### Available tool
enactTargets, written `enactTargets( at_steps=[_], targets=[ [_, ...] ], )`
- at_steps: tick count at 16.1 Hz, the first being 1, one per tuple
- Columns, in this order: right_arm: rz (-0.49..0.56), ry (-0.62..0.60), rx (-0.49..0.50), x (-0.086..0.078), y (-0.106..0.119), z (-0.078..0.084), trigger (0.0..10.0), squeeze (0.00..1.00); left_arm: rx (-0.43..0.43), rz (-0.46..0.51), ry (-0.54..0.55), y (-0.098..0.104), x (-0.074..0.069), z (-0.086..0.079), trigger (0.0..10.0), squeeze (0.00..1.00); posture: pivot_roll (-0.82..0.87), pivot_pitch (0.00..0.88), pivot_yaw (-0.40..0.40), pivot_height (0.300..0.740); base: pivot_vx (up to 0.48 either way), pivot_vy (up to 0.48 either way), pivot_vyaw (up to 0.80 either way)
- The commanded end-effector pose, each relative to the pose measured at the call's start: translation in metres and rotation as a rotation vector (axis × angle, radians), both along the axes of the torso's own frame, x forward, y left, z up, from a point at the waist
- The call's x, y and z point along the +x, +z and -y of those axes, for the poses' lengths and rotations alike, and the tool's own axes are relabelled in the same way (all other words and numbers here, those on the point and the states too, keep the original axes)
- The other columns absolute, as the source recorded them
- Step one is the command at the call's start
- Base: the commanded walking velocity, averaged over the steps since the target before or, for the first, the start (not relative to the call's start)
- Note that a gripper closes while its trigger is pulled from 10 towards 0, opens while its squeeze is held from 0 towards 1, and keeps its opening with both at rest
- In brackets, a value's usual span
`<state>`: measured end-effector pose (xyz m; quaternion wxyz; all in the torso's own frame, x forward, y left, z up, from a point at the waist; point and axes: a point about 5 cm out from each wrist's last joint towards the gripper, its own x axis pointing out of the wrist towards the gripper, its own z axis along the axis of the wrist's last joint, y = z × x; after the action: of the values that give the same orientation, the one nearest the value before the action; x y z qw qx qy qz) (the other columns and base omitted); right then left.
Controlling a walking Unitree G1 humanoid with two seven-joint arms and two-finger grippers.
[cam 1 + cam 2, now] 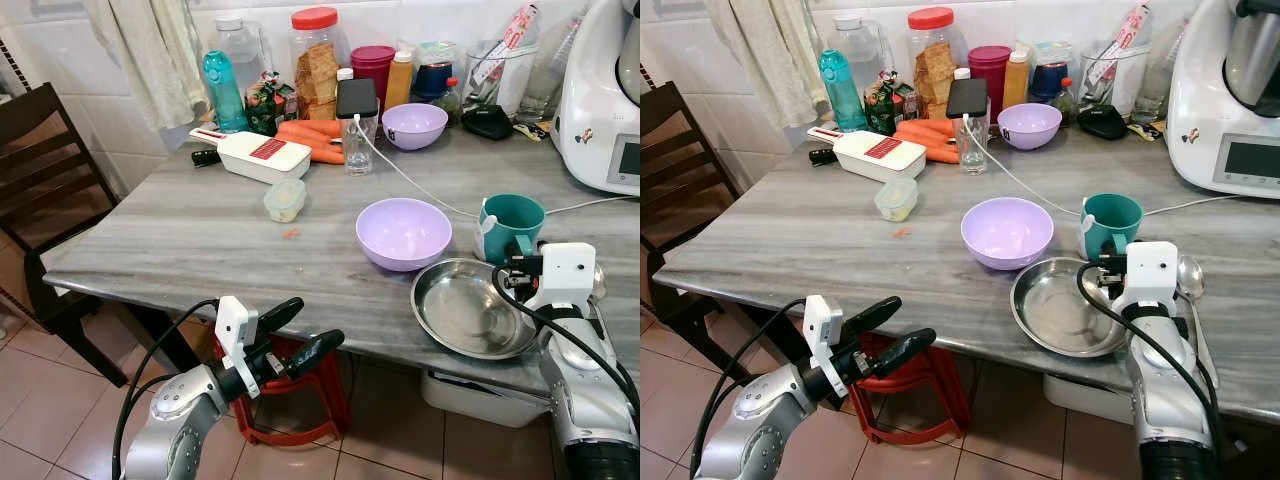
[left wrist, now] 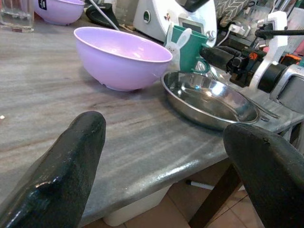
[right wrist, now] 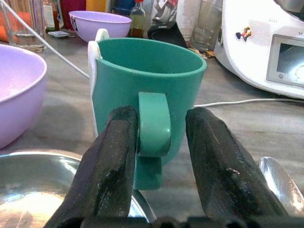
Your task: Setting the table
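The right gripper (image 3: 161, 137) is bracketing the handle of the teal plastic mug (image 3: 145, 90) behind the round steel plate (image 1: 470, 308), fingers apart, probably to grasp it, while the left gripper (image 1: 292, 338) is waiting open just off the table edge.

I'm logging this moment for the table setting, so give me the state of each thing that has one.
teal mug: upright, empty, handle between the right gripper's fingers
right gripper: open around the mug handle
left gripper: open, just off the table edge
steel plate: empty
near purple bowl: upright, empty
phone: plugged in, lying on top of a glass
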<state>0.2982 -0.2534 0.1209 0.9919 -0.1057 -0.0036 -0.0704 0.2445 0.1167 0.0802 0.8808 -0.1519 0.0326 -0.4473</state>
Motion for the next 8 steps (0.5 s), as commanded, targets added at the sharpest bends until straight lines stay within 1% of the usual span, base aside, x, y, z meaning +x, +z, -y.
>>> enactTargets(
  at_steps=[1, 3, 5, 8],
  targets=[
    [0.023, -0.004, -0.016, -0.001, 0.005, 0.000, 10.0, 1.00, 0.010, 0.012, -0.015, 0.003, 0.001, -0.001, 10.0, 0.00, -0.18, 0.000, 0.115, 0.740, 0.000, 0.000, 0.00],
    [0.023, -0.018, -0.051, -0.002, 0.007, 0.001, 10.0, 1.00, 0.010, 0.012, -0.016, 0.003, 0.001, -0.001, 10.0, 0.00, -0.18, 0.000, 0.112, 0.740, 0.000, 0.000, 0.00],
    [0.004, -0.060, -0.059, -0.006, 0.006, 0.006, 10.0, 1.00, 0.010, 0.012, -0.013, 0.003, 0.001, -0.001, 10.0, 0.00, -0.18, 0.000, 0.114, 0.740, 0.000, 0.000, 0.00],
    [0.007, -0.097, -0.077, -0.012, 0.006, 0.011, 10.0, 1.00, 0.011, 0.014, -0.016, 0.003, 0.002, 0.000, 10.0, 0.00, -0.18, 0.000, 0.118, 0.740, 0.000, 0.000, 0.00]
  ],
)
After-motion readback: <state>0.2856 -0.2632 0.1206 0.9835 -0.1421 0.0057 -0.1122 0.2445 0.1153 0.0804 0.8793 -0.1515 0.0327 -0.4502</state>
